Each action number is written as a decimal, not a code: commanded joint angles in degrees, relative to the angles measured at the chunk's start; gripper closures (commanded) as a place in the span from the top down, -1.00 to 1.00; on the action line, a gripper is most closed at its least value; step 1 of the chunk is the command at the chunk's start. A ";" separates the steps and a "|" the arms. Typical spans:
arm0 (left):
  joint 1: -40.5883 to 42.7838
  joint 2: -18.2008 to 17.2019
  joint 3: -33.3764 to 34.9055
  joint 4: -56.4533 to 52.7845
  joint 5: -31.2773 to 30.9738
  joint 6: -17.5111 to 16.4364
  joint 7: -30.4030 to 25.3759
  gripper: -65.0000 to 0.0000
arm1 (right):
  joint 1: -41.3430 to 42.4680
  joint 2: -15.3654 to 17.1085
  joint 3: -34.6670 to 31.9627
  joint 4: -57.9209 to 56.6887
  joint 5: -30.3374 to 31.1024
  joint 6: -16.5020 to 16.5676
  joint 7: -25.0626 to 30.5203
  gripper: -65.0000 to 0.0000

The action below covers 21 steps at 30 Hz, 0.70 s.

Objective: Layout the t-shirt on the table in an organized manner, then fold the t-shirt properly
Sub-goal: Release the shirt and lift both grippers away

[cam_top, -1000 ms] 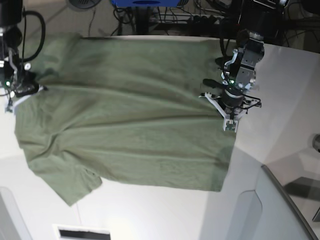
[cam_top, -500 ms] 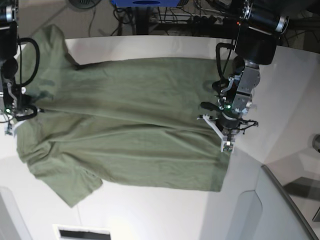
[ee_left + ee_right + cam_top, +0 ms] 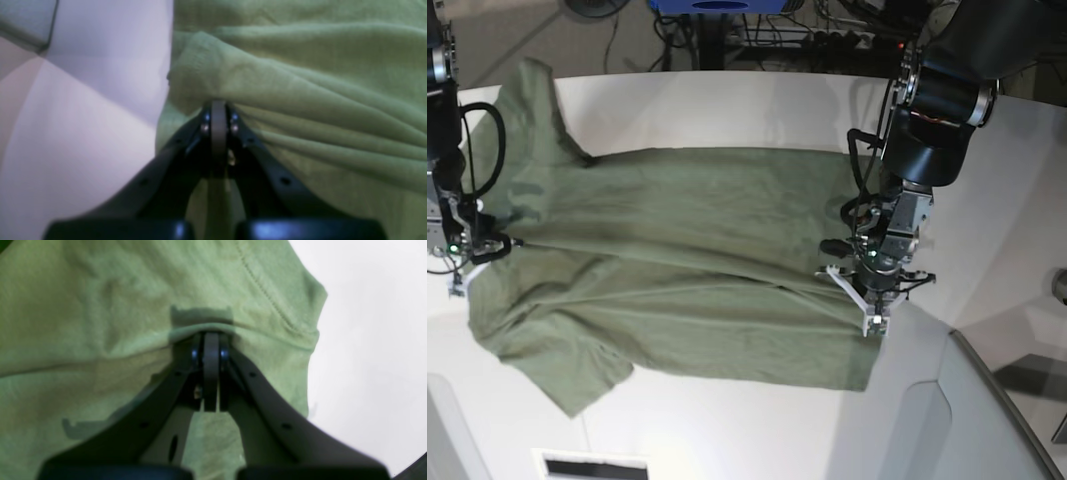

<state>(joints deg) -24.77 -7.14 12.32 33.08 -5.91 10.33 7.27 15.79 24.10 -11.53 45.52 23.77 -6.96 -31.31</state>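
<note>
The olive-green t-shirt (image 3: 677,270) lies spread across the white table (image 3: 727,100), with one sleeve at the far left and the other at the near left. My left gripper (image 3: 874,308) is at the shirt's right edge. In the left wrist view the left gripper (image 3: 218,106) is shut on a bunched fold of the t-shirt (image 3: 300,83) beside bare table (image 3: 83,116). My right gripper (image 3: 467,262) sits at the shirt's left edge. In the right wrist view the right gripper (image 3: 211,336) is shut on a ridge of the t-shirt (image 3: 83,340) close to a stitched hem, with the table (image 3: 367,340) beside it.
A grey slanted panel (image 3: 972,420) stands at the near right corner. Cables and a blue object (image 3: 717,6) lie beyond the table's curved far edge. A small white box with a dark slot (image 3: 592,465) sits at the near edge.
Both grippers have moved toward the near side of the table, still shut on the shirt. The shirt slid with them, so white table now shows along its far edge.
</note>
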 commanded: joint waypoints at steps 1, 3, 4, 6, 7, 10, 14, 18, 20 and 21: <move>-2.35 -0.29 -0.14 0.90 0.07 0.00 -0.89 -1.00 | 0.52 1.53 0.06 0.07 0.19 0.15 -0.47 -1.00; -2.70 -0.20 -0.49 1.34 -0.11 0.00 -0.72 -1.00 | 1.31 1.88 0.06 1.38 0.19 0.15 -0.91 -1.00; -2.70 -0.20 -0.58 2.30 -0.20 0.00 -0.72 -1.00 | 1.31 1.88 0.32 2.35 0.19 0.15 -1.79 -1.00; -1.82 -0.56 -0.58 6.08 -0.29 0.00 0.07 -1.00 | 0.96 2.06 0.67 5.78 0.19 0.15 -3.81 -1.00; -0.68 -0.73 -0.76 8.11 -0.29 0.00 2.10 -1.00 | 0.08 2.67 0.76 7.80 0.27 0.06 -4.69 -1.00; 2.58 -2.05 -2.87 18.04 -0.37 -0.09 8.16 -1.00 | -4.58 3.73 3.05 18.00 0.36 -0.29 -5.66 -1.00; 9.08 -2.23 -11.83 32.90 -0.37 -0.61 14.93 -1.00 | -12.93 2.85 14.30 32.77 0.71 -0.12 -5.92 -1.00; 19.37 -2.23 -20.98 48.72 -0.37 -10.28 21.70 -1.00 | -21.90 -1.55 26.17 45.16 0.80 0.24 -7.77 -0.83; 25.08 -2.23 -24.49 53.64 -0.29 -16.53 22.49 -1.00 | -24.80 -5.24 31.27 49.56 0.80 2.17 -9.17 -0.62; 27.54 -2.23 -25.72 55.14 -0.29 -18.11 22.31 -1.00 | -26.03 -6.65 33.29 51.14 0.80 4.19 -9.61 -0.55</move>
<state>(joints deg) 3.77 -8.82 -13.21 87.26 -6.09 -8.29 30.44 -11.05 16.10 21.63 95.57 24.03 -2.85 -42.22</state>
